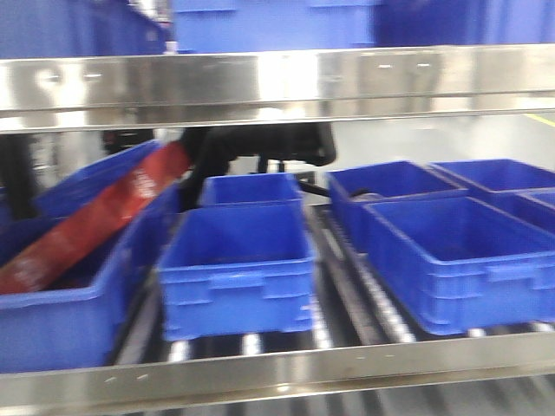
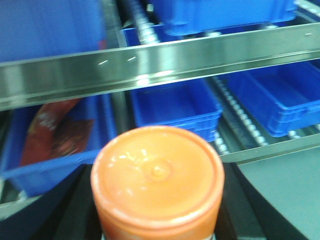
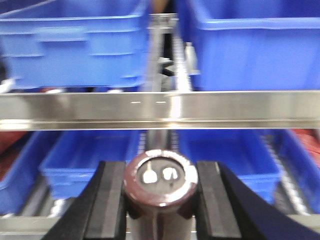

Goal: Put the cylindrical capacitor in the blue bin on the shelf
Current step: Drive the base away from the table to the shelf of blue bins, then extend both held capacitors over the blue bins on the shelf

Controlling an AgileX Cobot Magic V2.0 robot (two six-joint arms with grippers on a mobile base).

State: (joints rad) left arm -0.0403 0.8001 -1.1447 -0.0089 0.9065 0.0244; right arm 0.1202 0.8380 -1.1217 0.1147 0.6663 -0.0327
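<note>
The right gripper is clamped on the capacitor, its dark fingers pressing both sides, so the part sits upright with its dark brown top rim facing the wrist camera (pretty blurry shot, though). It hangs in front of the shelf, just below the shiny rail, with blue bins behind it on the lower level. The left gripper is closed around an orange object, also out front of the shelf. In the front view, a red packet leans in the left bin and the middle bin sits on the rollers.
</note>
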